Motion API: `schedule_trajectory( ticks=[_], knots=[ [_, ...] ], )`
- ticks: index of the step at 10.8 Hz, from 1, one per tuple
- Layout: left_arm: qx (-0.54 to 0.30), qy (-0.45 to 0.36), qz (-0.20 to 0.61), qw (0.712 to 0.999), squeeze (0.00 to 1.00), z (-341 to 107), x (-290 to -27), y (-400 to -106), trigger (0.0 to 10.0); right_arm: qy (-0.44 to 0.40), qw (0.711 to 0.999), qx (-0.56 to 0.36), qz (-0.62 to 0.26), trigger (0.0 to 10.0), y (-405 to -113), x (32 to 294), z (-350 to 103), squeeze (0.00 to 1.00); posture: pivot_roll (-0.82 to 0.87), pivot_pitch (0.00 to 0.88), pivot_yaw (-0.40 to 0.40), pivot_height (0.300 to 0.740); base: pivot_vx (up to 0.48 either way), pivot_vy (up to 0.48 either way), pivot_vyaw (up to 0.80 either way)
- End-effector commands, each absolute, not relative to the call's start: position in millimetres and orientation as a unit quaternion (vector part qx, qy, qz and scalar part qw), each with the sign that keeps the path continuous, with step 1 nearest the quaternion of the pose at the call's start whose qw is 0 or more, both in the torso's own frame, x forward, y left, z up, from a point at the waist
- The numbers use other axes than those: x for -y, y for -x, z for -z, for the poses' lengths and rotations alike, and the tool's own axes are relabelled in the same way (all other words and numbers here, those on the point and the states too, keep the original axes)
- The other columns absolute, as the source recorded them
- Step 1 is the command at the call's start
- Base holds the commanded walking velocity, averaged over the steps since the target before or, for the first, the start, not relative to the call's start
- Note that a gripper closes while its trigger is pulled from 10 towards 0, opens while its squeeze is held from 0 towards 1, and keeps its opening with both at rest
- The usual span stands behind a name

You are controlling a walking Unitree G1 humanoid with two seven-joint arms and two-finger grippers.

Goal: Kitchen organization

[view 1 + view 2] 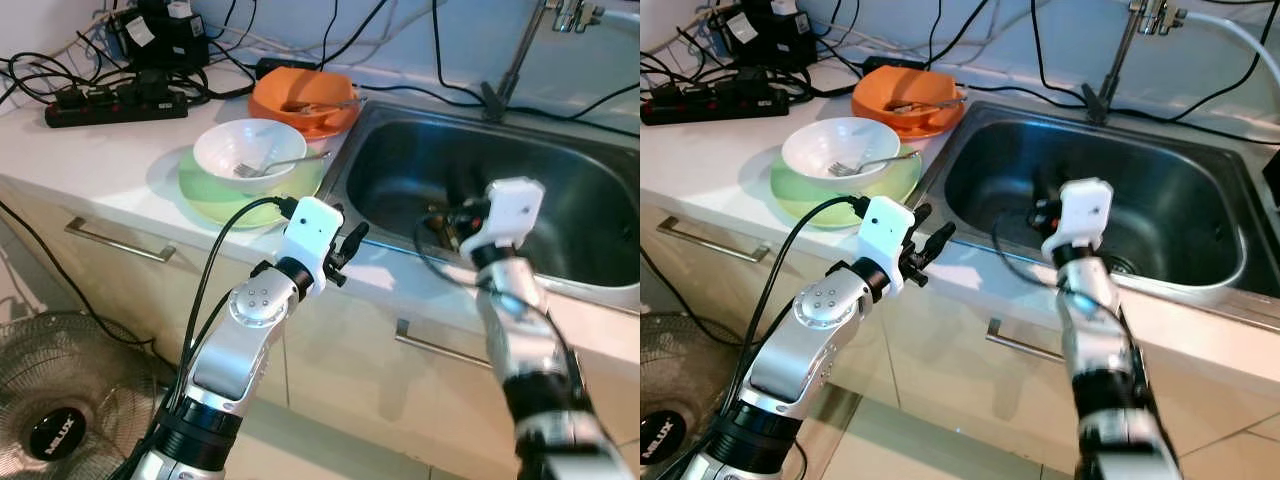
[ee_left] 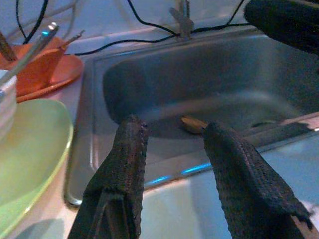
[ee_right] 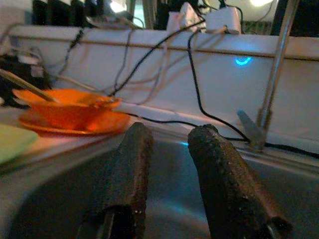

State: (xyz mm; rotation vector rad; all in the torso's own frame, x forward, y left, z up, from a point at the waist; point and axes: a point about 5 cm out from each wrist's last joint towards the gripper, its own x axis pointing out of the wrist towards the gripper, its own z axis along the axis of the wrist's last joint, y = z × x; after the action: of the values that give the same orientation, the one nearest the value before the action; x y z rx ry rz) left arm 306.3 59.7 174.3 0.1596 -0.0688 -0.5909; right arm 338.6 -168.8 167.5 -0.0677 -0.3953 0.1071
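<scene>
Worktop (image 1: 120, 160): pale, fronting a white wall, with cabinet drawers below.
Sink (image 1: 560, 200): steel basin set into it.
Dishes: white bowl (image 1: 245, 150) with fork on green plate (image 1: 215, 195); orange bowl (image 1: 300, 100) behind, beside sink.
Cables: power strip (image 1: 115, 105) at the back.
Fan (image 1: 60, 410): on the floor.
Left claw (image 2: 172, 149): open, empty, at sink's front edge.
Right claw (image 3: 167, 149): open, empty, over the basin.
</scene>
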Motion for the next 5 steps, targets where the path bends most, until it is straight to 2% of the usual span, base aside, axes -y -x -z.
schedule_trajectory(
  ticks=[1,3,5],
  knots=[
    [0.039,-0.079,0.282,0.955,0.0,-175,-60,-309,10.0,0.027,0.976,0.209,-0.059,10.0,-336,165,-176,0.0,0.19,0.09,-0.018,0.74,0.0,0.0,0.0],
    [0.061,-0.08,0.268,0.958,0.0,-180,-63,-311,10.0,0.015,0.979,0.194,-0.065,10.0,-330,157,-168,0.0,0.19,0.089,-0.015,0.74,0.0,0.0,0.0],
    [0.13,-0.14,0.226,0.955,0.0,-200,-68,-313,10.0,-0.002,0.983,0.168,-0.071,10.0,-326,145,-157,0.0,0.2,0.089,-0.017,0.74,0.0,0.0,0.0]
  ],
)
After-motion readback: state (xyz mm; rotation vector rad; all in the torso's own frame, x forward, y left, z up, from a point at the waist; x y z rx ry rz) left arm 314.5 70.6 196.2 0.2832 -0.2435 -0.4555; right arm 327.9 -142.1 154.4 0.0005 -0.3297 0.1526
